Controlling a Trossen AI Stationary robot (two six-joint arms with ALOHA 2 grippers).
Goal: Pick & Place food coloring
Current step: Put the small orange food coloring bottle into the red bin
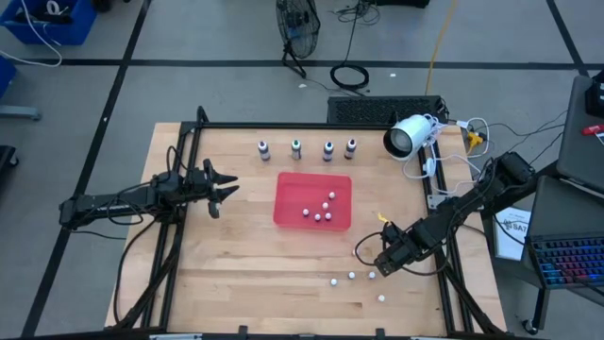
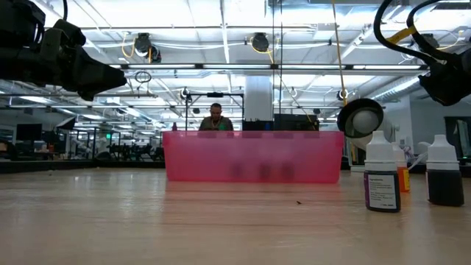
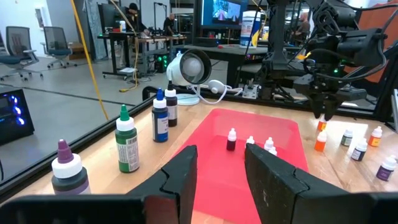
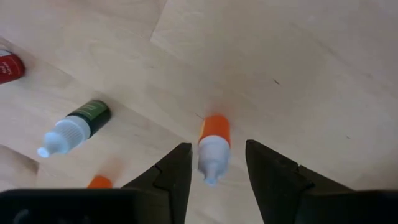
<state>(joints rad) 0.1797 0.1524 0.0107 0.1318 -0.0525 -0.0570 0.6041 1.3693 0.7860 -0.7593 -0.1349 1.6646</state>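
Note:
Several food coloring bottles [image 1: 295, 146] with coloured tops stand upright in a row near the table's far edge; the left wrist view shows a green-topped one [image 3: 126, 146]. My right gripper [image 4: 217, 146] points down at the table's near right [image 1: 377, 266]. It is open, with one finger on each side of a small orange dropper bottle [image 4: 214, 134] that has a white cap. The bottle stands on the wood, with a gap to each finger. My left gripper [image 3: 221, 177] waits level at the table's left [image 1: 222, 186], open with nothing between its fingers.
A red tray [image 1: 283, 212] in the table's middle holds several small white-capped bottles [image 1: 321, 212]. More of them [image 1: 351, 276] stand on the wood around my right gripper, among them a green one [image 4: 78, 124]. A white round lamp [image 1: 406, 137] sits at the far right.

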